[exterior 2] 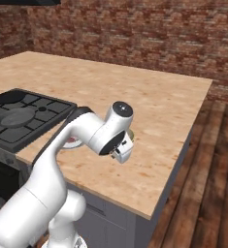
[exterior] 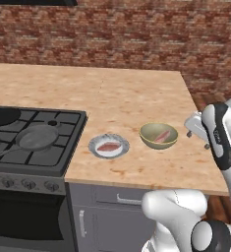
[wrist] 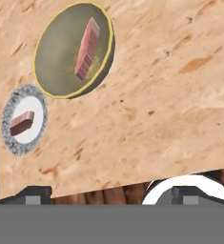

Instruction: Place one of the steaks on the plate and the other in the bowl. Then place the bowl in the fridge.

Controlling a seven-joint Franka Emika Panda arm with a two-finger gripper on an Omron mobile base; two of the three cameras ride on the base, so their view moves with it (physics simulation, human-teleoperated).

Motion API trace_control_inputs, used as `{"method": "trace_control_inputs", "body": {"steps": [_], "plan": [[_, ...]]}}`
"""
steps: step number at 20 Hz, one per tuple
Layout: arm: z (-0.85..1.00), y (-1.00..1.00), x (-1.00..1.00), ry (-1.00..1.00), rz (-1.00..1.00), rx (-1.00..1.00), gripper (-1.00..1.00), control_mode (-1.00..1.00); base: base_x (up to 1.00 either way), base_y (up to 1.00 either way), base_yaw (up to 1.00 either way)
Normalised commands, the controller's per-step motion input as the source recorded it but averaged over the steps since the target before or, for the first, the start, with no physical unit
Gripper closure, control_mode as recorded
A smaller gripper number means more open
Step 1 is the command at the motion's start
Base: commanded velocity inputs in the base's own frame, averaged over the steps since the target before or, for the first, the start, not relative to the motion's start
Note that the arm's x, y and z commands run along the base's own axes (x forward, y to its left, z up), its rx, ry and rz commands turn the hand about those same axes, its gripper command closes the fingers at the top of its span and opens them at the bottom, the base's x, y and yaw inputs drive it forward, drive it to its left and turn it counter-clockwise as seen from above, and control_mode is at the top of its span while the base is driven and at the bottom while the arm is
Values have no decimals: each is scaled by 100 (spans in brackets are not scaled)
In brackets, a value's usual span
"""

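Red-brown brick wall backs a pale speckled wooden countertop (exterior: 136, 98); wood plank floor to the right (seen in the right base view). Black gas stove (exterior: 33, 138) sits at the counter's left with a grey metal frying pan (exterior: 36, 138) on it. Small round greyish-white plate with speckled rim (exterior: 108, 146) lies near the counter's front edge, one pinkish-red raw steak on plate (exterior: 108, 146) resting flat. Just beside it to the right, apart, stands the rounded olive-tan bowl with paler rim (exterior: 158, 135), holding the second steak in bowl (exterior: 161, 136) leaning against its inner wall. Hand view looks down on both dishes; right base view has the arm covering them. White two-finger gripper (exterior: 198, 133) hovers right of the bowl, jaws spread wide, holding nothing.
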Motion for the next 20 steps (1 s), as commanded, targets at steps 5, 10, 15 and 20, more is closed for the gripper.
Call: {"method": "trace_control_inputs", "body": {"steps": [5, 10, 15, 20], "plan": [[-25, 0, 29, 6, -3, 0, -100, -100, 0, 0, 0], [-24, 0, 31, 3, -1, 0, -100, -100, 0, 0, 0], [-23, 0, 38, 4, -1, 0, -100, -100, 0, 0, 0], [-21, 0, 36, 3, -1, 0, -100, -100, 0, 0, 0]]}}
